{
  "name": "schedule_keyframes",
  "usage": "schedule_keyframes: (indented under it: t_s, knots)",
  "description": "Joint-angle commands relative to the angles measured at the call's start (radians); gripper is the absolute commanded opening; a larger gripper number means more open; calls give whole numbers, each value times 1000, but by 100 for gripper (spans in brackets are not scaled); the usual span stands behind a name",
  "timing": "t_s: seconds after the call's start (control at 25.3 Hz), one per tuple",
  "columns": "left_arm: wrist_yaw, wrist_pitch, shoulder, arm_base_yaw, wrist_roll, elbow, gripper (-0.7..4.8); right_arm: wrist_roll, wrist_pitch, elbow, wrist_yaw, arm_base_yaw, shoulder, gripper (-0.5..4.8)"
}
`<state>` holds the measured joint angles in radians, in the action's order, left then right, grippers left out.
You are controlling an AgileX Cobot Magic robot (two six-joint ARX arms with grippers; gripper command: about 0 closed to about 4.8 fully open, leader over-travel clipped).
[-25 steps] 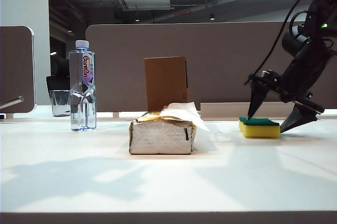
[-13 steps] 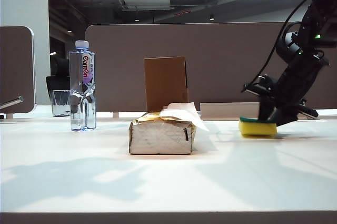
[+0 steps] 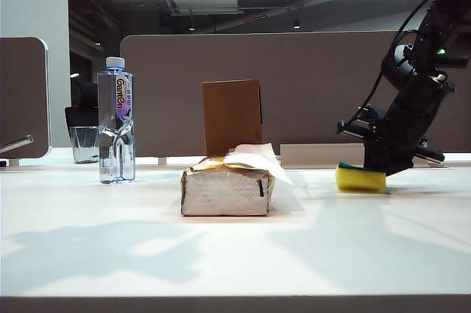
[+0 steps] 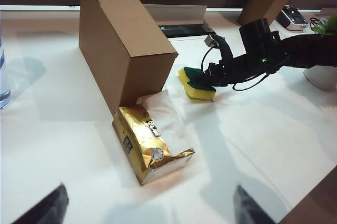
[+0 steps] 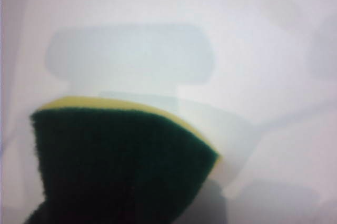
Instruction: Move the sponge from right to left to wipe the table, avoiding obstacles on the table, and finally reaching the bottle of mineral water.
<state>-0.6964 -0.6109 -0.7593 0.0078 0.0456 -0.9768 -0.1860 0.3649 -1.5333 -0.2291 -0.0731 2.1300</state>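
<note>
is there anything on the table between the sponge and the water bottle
Yes. The right claw is shut on the sponge at the right; the tissue pack and, behind it, the cardboard box stand between the sponge and the water bottle.

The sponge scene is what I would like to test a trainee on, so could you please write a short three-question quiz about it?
1. True or false: the right gripper is shut on the sponge.
2. Which stands farthest left in the exterior view: A cardboard box, B Ganten water bottle, C tissue pack?
3. In one word, what state are the left gripper fingers in?

Key: 1 true; 2 B; 3 open.
</note>
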Motion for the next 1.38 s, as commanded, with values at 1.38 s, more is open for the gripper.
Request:
schedule_keyframes:
  t_s: [1.38]
  knots:
    - [-8, 27, 5, 0, 0, -7, 399, -37, -211, 759, 66, 8, -439, -6]
